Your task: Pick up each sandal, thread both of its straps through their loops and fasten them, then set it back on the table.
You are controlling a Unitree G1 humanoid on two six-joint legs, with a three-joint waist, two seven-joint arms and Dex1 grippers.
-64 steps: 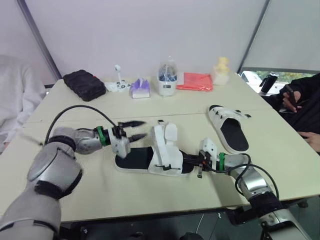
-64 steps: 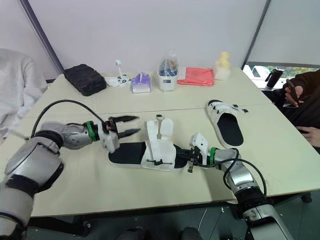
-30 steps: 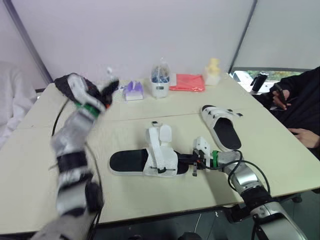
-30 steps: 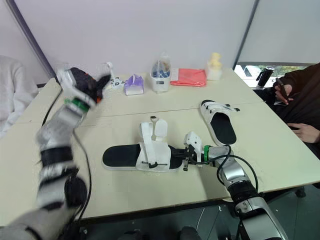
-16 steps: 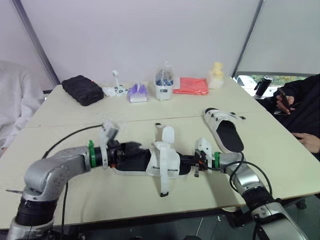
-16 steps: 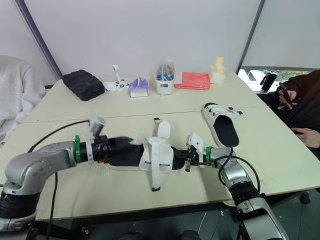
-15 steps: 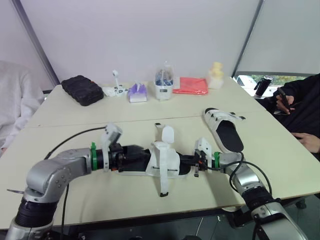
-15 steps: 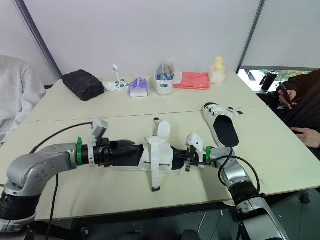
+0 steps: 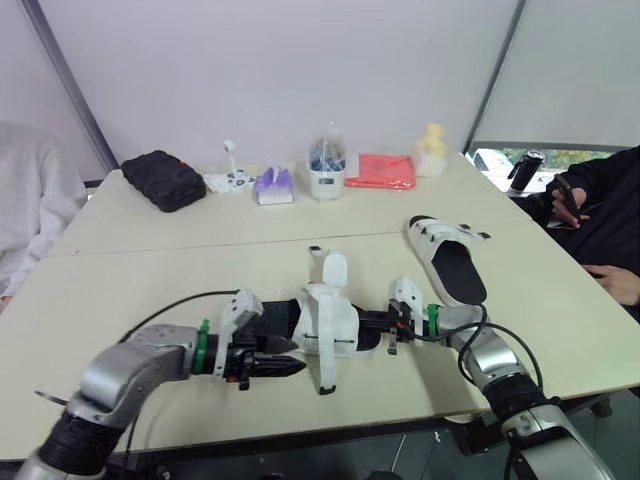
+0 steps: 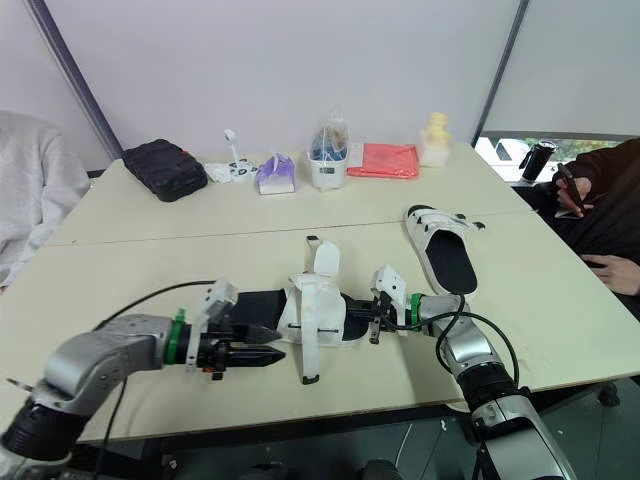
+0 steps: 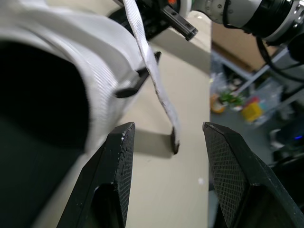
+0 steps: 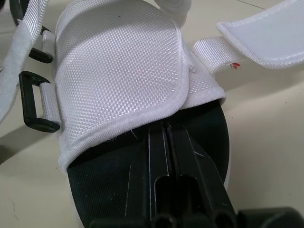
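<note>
A sandal (image 9: 322, 318) with a black sole and white upper lies on the table (image 9: 150, 260) in front of me. One strap (image 9: 326, 372) hangs toward the front edge, and another flap (image 9: 335, 268) stands up. My left gripper (image 9: 298, 357) is open on the near side of the heel, pointing at the hanging strap. In the left wrist view the strap's end (image 11: 173, 140) lies between and beyond the fingers (image 11: 118, 171). My right gripper (image 9: 388, 322) is shut, its tips resting on the toe end of the insole (image 12: 199, 137). A second sandal (image 9: 450, 265) lies to the right.
Along the far edge stand a black pouch (image 9: 165, 180), a tissue pack (image 9: 268, 185), a clear container (image 9: 327, 165), a red bag (image 9: 380, 170) and a yellow item (image 9: 432, 150). A person (image 9: 600, 210) sits at the right. A white sleeve (image 9: 30, 220) shows at the left.
My left gripper has drawn back from over the sandal's heel to its near side, level with the hanging strap. The right gripper and the sandal have stayed put.
</note>
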